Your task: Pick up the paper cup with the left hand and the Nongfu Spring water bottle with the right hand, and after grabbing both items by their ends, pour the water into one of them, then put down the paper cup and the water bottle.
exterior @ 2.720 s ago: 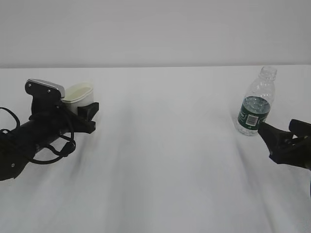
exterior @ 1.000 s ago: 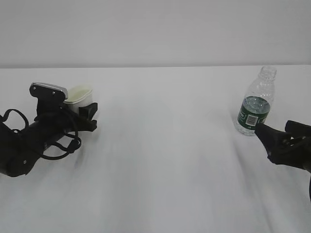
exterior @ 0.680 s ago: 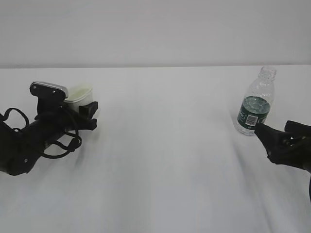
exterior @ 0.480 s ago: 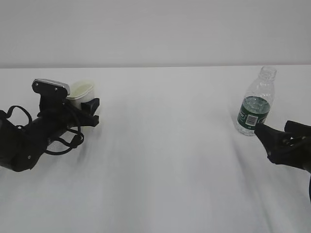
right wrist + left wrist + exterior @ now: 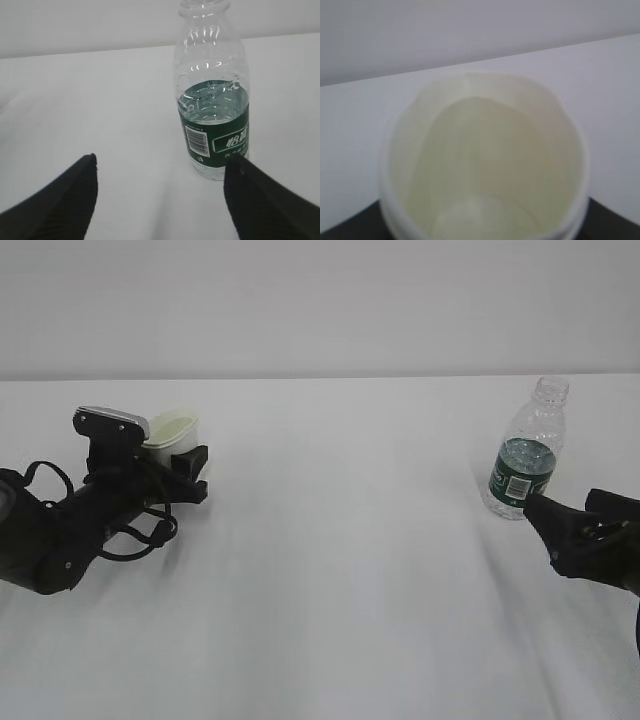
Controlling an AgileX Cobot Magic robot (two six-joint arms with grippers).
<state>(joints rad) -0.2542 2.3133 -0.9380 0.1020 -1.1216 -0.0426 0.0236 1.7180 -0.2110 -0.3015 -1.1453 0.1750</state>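
The paper cup (image 5: pixel 172 428), white with a cream inside, sits tilted between the fingers of my left gripper (image 5: pixel 188 472), which is shut on it low at the left of the table. In the left wrist view the paper cup (image 5: pixel 482 160) fills the frame, and the dark fingers (image 5: pixel 612 225) show only at the bottom corners. The C'estbon water bottle (image 5: pixel 525 455) stands upright and uncapped at the right. My right gripper (image 5: pixel 568 518) is open just in front of it. In the right wrist view the bottle (image 5: pixel 214 75) stands beyond the right fingertip, outside the right gripper (image 5: pixel 162 160). Water (image 5: pixel 215 102) reaches the top of the label.
A white table (image 5: pixel 340 570) runs back to a pale wall. Loose black cables (image 5: pixel 135 535) hang beside the left arm. Nothing else stands between the two arms.
The left arm has shifted a little to the right and toward the back with the cup in its grip. The right gripper and the bottle have stayed put.
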